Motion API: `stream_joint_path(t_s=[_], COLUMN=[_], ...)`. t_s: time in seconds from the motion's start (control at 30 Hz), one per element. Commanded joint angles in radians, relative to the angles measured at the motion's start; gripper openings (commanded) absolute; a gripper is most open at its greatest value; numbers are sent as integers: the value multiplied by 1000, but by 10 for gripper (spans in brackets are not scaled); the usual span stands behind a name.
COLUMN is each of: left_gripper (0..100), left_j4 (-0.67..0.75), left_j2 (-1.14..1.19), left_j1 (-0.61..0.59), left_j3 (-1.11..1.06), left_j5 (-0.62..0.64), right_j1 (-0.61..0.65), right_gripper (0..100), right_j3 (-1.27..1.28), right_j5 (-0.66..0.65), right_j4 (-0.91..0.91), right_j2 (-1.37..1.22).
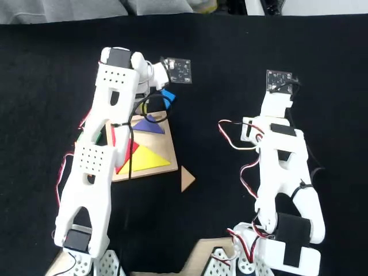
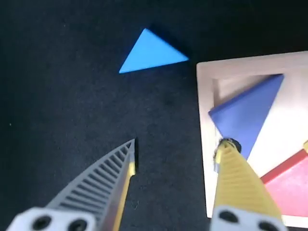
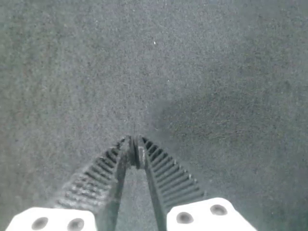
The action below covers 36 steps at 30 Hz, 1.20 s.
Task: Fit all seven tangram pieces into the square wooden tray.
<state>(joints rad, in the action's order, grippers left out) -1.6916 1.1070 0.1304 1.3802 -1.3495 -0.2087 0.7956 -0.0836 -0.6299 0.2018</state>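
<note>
Mid-puzzle | my left gripper (image 2: 179, 144) hangs spread across the wooden tray (image 2: 204, 106) rim, holding nothing | my right gripper (image 3: 134, 147) pressed together over black cloth (image 3: 216, 72) | seated: dark-blue triangle (image 2: 248, 113), red piece (image 2: 288, 185), yellow triangle (image 1: 150, 158) | outside, yet to place — light-blue triangle (image 2: 150, 52), plain wooden triangle (image 1: 187, 178)

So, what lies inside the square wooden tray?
A dark blue triangle, a yellow triangle and a red piece. The left arm covers the rest of the tray.

The left arm (image 1: 92, 167) and right arm (image 1: 284, 172) are cased in white with black servos — one finger (image 2: 240, 185) of the left gripper (image 2: 179, 144) is coloured yellow.
</note>
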Motion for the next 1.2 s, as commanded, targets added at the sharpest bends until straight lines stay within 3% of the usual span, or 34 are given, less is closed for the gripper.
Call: stream_joint_path(t_s=[0.0, 0.13, 0.47, 0.67, 0.97, 1.17], left_gripper=[260, 260, 260, 260, 260, 260], left_j4=[57, 144, 78, 75, -71, -71], left_j2=[-18, 23, 101, 109, 109, 98], left_j1=[-38, -59, 15, 65, 22, 13], left_j3=[38, -30, 33, 117, 254, 88], left_j5=[38, 176, 189, 296, 301, 298], right_j1=[17, 17, 18, 18, 18, 18], right_gripper=[12, 12, 12, 12, 12, 12], right_j3=[-44, -44, -44, -44, -44, -44], right_j5=[2, 2, 2, 2, 2, 2], right_j4=[12, 12, 12, 12, 12, 12], right_j2=[-7, -7, -7, -7, -7, -7])
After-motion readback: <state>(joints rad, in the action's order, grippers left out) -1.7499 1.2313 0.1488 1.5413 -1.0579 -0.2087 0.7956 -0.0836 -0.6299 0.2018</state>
